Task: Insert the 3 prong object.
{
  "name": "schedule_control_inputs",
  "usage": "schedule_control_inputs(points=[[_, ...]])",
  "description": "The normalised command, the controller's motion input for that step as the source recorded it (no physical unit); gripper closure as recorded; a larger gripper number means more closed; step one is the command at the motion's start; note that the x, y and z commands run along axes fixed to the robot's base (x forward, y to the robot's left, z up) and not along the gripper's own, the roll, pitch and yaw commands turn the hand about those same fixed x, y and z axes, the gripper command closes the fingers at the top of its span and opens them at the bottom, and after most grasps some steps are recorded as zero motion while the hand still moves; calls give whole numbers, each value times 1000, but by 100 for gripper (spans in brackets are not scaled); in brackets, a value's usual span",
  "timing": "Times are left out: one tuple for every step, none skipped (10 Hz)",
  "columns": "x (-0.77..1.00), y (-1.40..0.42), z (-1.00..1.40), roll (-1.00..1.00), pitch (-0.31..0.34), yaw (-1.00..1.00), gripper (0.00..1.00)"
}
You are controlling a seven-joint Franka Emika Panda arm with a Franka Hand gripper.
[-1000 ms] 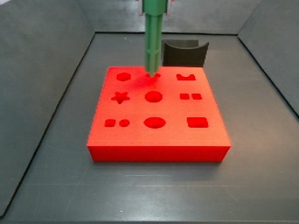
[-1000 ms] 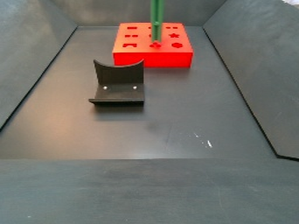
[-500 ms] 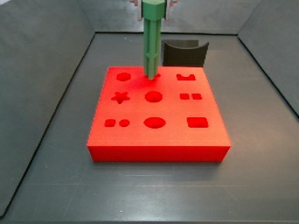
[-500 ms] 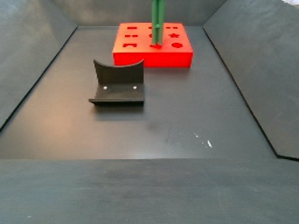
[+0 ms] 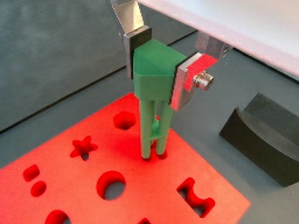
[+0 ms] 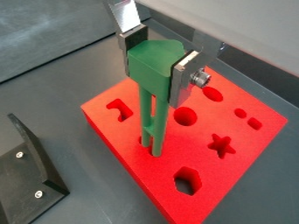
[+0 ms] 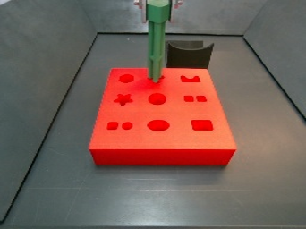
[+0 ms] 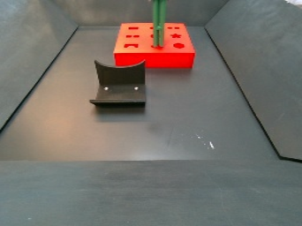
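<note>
While the claw is clamping the top of the 3 prong object, I am holding that green bar upright over the red block, its lower end touching a cutout near the block's far edge. I judge the insertion step is underway; whether the prongs are seated I cannot tell. Next I would be pressing straight down, keeping it vertical.

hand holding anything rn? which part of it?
Yes: the hand grips the 3 prong object by its wide top end, prongs down at the red block.
</note>
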Motion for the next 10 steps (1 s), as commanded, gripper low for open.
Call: schedule_control_inputs(points=[[149, 0, -43, 0, -7, 114, 100], [51, 0, -46, 0, -1, 51, 100], [0, 0, -34, 0, -9, 0, 100], [-51, 0, -43, 0, -16, 0, 100], [-20, 0, -83, 0, -29, -40, 100], [0, -26, -91, 0, -39, -154, 100], [0, -23, -97, 0, -47, -174, 100], [0, 0, -111, 0, -50, -166, 100], [0, 0, -37, 0, -14, -11, 100], [91, 0, 9, 0, 16, 0, 100]])
